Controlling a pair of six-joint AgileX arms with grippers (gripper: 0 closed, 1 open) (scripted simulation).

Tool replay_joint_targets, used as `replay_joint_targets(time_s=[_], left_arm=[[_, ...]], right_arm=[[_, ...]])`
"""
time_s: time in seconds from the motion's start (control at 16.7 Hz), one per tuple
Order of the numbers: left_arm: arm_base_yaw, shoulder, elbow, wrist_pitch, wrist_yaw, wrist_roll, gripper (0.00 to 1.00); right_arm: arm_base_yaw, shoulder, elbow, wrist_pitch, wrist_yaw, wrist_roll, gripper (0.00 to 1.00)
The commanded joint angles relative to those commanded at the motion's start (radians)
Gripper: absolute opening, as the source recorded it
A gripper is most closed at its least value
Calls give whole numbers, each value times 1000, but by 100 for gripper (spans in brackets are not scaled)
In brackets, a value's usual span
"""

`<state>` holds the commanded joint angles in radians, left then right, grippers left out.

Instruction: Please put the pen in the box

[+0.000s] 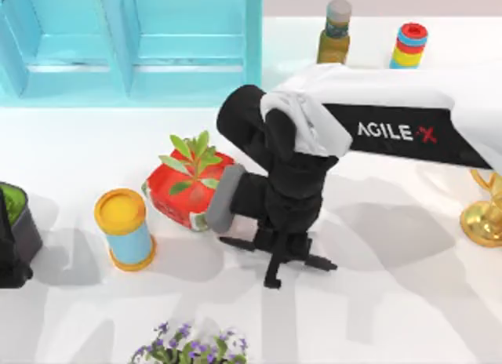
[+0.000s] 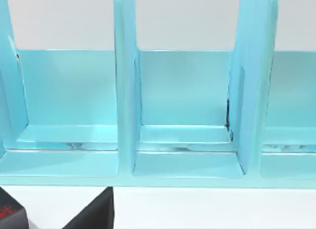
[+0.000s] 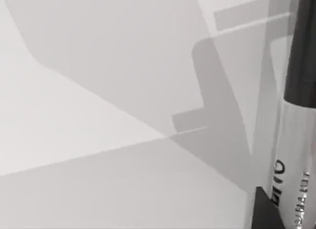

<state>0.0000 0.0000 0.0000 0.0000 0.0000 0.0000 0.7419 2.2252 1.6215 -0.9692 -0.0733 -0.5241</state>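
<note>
Table (image 1: 408,301), white and shadow-streaked, with the right gripper (image 1: 276,262) reaching down over its middle, arm stretching in from the right edge. Pen (image 3: 296,155) seen close in the right wrist view, silver barrel and black end running alongside the camera, apparently in that gripper's grasp (contact itself hidden, so jaw state impossible to tell). Turquoise box (image 1: 133,46) standing at the back left, its open compartments facing the left wrist camera. Red planter (image 1: 188,187) just beside the right arm, yellow-topped can (image 1: 124,227) further left. Left gripper (image 1: 12,254) parked at the left edge; jaw state not discernible.
</note>
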Motion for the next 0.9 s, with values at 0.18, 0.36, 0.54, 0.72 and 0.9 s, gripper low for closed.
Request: replay_joint_targets(time_s=[0.18,0.36,0.54,0.72,0.9], left_arm=[[0,0,0,0,0,0,100],[0,0,0,0,0,0,100],[0,0,0,0,0,0,100],[0,0,0,0,0,0,100],[0,0,0,0,0,0,100]], right_arm=[[-1,-16,70,-95,-4,0,0],[2,-45,165,-224,-3,-5,0],[0,-75,242,-322,0,-5,0],[0,-81,257,-337,2,-5,0],[0,-77,255,-335,2,-3,0]])
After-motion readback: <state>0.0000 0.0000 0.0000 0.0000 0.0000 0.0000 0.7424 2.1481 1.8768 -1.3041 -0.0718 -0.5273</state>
